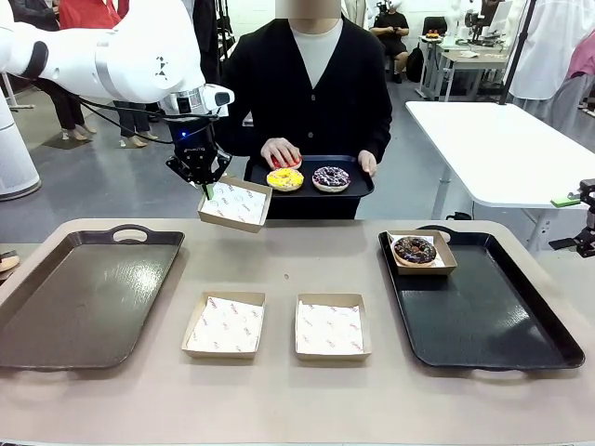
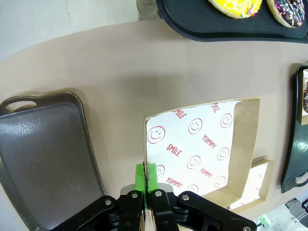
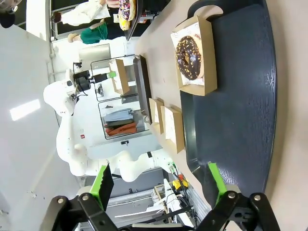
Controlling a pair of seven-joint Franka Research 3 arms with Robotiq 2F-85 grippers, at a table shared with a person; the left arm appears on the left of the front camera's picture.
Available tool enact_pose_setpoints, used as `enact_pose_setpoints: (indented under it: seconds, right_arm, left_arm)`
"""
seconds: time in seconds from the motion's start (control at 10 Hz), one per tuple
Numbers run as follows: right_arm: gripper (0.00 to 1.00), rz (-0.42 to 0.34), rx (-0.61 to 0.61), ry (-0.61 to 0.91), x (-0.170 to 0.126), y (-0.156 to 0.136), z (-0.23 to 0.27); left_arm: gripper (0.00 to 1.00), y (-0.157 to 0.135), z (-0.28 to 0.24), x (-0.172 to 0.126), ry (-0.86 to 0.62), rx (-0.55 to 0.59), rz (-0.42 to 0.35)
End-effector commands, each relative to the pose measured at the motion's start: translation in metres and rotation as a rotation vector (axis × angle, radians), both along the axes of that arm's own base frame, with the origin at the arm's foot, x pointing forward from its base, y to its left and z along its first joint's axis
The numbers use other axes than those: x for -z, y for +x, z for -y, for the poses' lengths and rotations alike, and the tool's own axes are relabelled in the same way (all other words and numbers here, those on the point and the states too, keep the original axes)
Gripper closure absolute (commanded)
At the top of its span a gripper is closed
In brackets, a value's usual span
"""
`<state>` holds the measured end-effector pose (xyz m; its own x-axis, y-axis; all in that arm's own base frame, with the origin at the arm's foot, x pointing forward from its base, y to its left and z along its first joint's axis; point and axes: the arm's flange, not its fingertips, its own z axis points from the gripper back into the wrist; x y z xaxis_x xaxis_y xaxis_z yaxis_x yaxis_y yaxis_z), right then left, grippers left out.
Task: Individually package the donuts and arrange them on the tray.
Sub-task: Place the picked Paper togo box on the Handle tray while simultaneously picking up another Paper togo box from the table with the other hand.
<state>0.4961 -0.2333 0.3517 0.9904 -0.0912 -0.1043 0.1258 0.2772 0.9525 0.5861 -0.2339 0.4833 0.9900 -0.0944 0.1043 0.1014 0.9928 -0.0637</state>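
my left hand point(image 1: 207, 190) is pinched shut on the rim of an empty box point(image 1: 237, 204), held above the tabletop point(image 1: 279, 255); next i'd hold it still while the person puts the red donut in.

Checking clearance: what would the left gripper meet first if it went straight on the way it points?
Probably the bare table: the left gripper, shut on the rim of the paper-lined box, points down between the brown tray and an empty box. Depth is unclear.
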Motion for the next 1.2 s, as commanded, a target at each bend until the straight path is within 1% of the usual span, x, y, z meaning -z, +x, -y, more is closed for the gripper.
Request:
enact_pose_setpoints:
  seconds: [0.0, 1.1]
  right_arm:
    - [0.0, -0.008, -0.003, -0.002, -0.0017, 0.0038, -0.0001]
    - [0.0, -0.008, -0.003, -0.002, -0.0017, 0.0038, -0.0001]
  left_arm:
    - [0.99, -0.002, -0.0021, 0.0019, -0.005, 0.007, 0.008]
    - [0.99, -0.002, -0.0021, 0.0019, -0.005, 0.007, 0.008]
